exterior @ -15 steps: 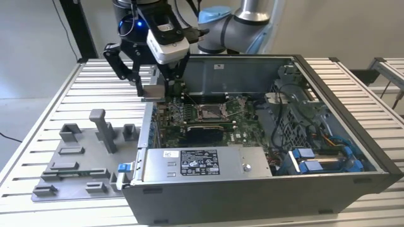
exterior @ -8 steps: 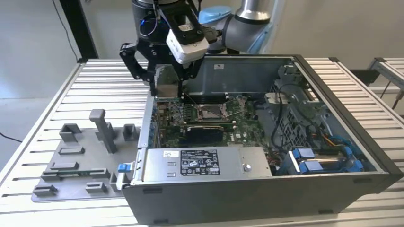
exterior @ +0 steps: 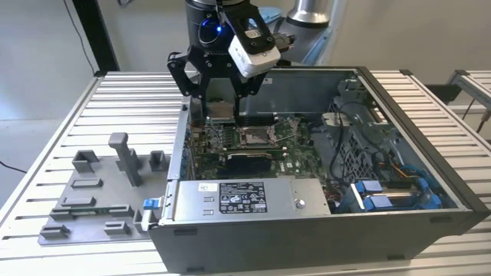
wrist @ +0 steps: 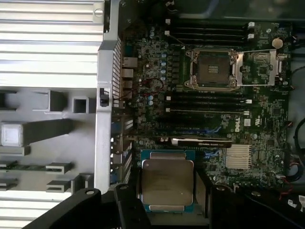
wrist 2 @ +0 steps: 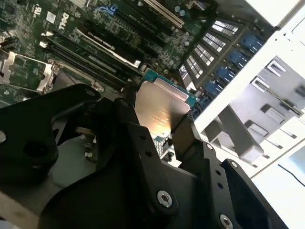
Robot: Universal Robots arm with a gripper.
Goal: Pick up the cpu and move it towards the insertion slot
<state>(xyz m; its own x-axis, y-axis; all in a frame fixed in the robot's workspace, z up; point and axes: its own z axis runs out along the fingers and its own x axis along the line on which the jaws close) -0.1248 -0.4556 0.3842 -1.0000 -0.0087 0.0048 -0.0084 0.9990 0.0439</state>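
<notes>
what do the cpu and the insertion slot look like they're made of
The cpu, held in the end effector: brushed silvery metal lid, with a dull sheen, on a teal board edge. The insertion slot: shiny, likely steel frame catching glints around a dark matte centre, probably plastic.

We are seeing an open computer case (exterior: 399, 144) lying on a ribbed metal bench (exterior: 138, 98), its green motherboard (exterior: 295, 146) facing upward. A silver power supply (exterior: 249, 198) is sitting along the case's near wall. Grey plastic fixture blocks (exterior: 100, 190) are resting on the bench at the exterior view's left, just beside the case.
</notes>
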